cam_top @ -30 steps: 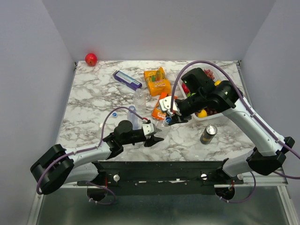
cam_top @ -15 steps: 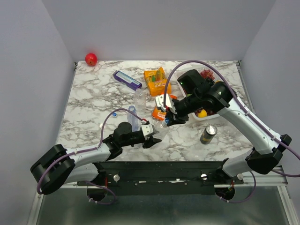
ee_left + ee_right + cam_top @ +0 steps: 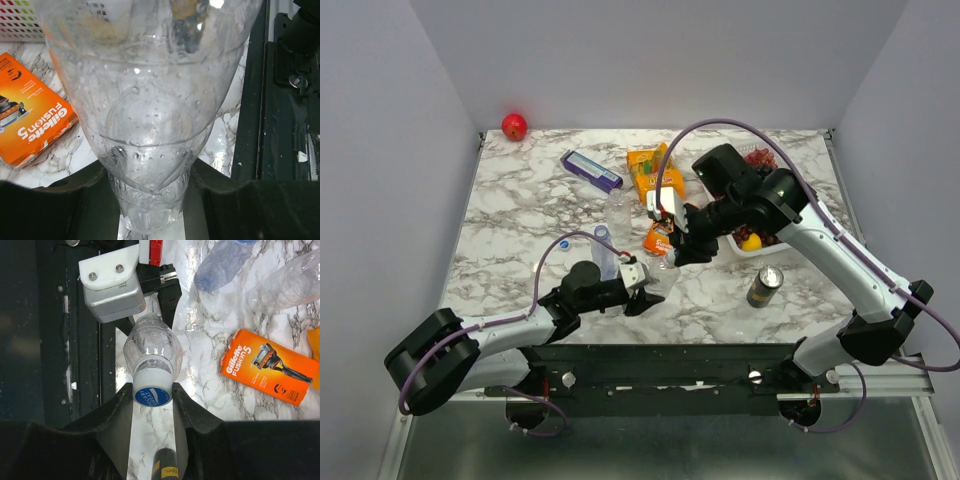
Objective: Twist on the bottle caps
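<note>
My left gripper [image 3: 650,287] is shut low on a clear bottle [image 3: 664,272], which fills the left wrist view [image 3: 150,110] between the dark fingers [image 3: 220,200]. My right gripper [image 3: 153,400] is shut on its cap [image 3: 153,396], blue on top with white sides, seated on the bottle's neck [image 3: 152,347]; the pads touch the cap on both sides. In the top view the right gripper [image 3: 672,256] stands over the bottle's top. Two more clear bottles [image 3: 618,210] [image 3: 605,252] are left of it, one with a blue cap. A loose blue cap [image 3: 563,243] lies on the marble.
A dark drink can [image 3: 765,285] stands right of the held bottle. An orange razor box [image 3: 660,240], an orange snack pack [image 3: 655,175], a blue box [image 3: 590,170] and a white fruit basket [image 3: 745,248] lie behind. A red ball [image 3: 514,126] sits at the far left corner.
My right arm has swung left and its wrist has turned over the bottle's top while staying on the cap. The left arm and the bottle have barely moved.
</note>
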